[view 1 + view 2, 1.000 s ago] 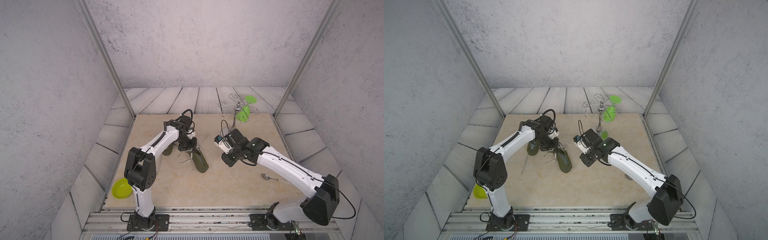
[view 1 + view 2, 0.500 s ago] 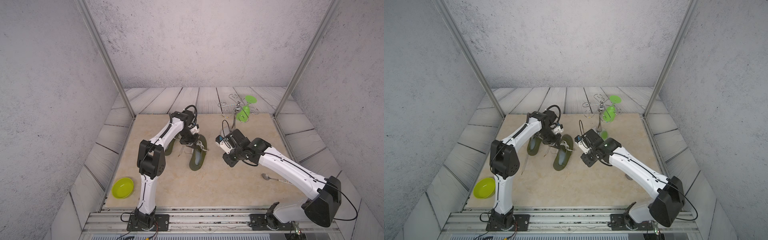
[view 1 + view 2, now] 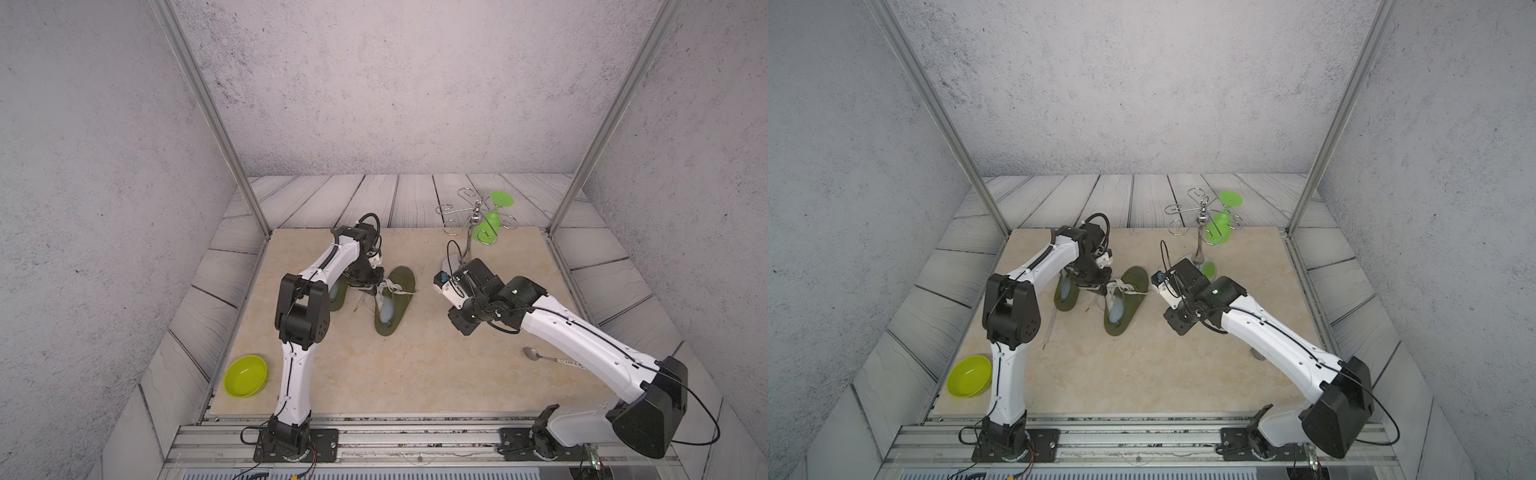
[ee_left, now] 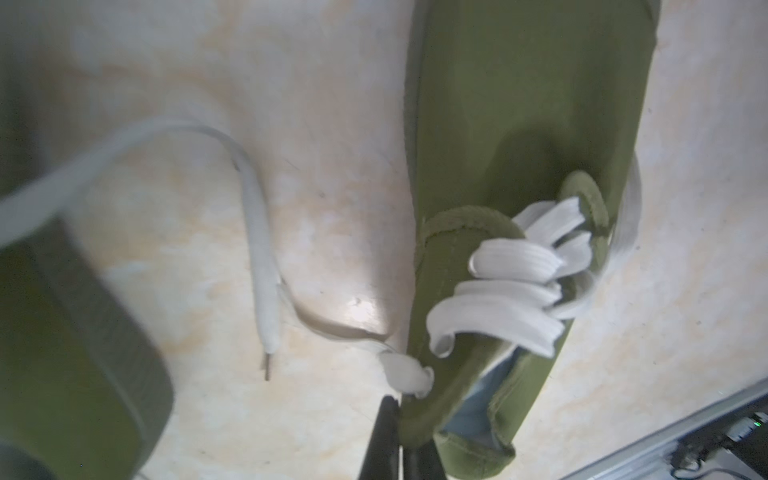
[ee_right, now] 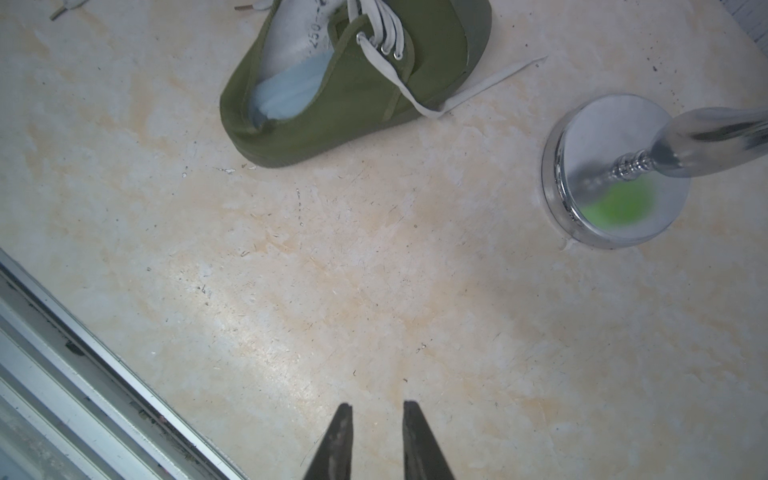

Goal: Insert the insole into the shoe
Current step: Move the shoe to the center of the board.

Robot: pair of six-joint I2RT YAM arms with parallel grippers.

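An olive-green shoe point(image 3: 400, 277) point(image 3: 1133, 277) with white laces lies near the middle of the table, toe toward the back. A pale blue insole point(image 3: 386, 311) point(image 3: 1116, 312) point(image 5: 291, 93) lies inside it at the heel end. My left gripper point(image 3: 371, 286) point(image 4: 401, 419) is shut on the shoe's point(image 4: 528, 104) collar rim beside the laces. My right gripper point(image 3: 460, 325) point(image 5: 377, 409) hovers over bare table to the right of the shoe point(image 5: 357, 112), its jaws slightly open with nothing between them.
A second olive shoe point(image 3: 337, 293) point(image 4: 62, 353) lies under my left arm. A chrome stand point(image 3: 473, 216) holding a green glass point(image 3: 488, 226) stands at the back right, its base point(image 5: 615, 174) near my right gripper. A lime bowl point(image 3: 245, 376) and a spoon point(image 3: 540, 355) lie near the front.
My left gripper has shifted the shoe a little, and its toe still points to the back. The left elbow has shifted right. The right arm has hardly moved.
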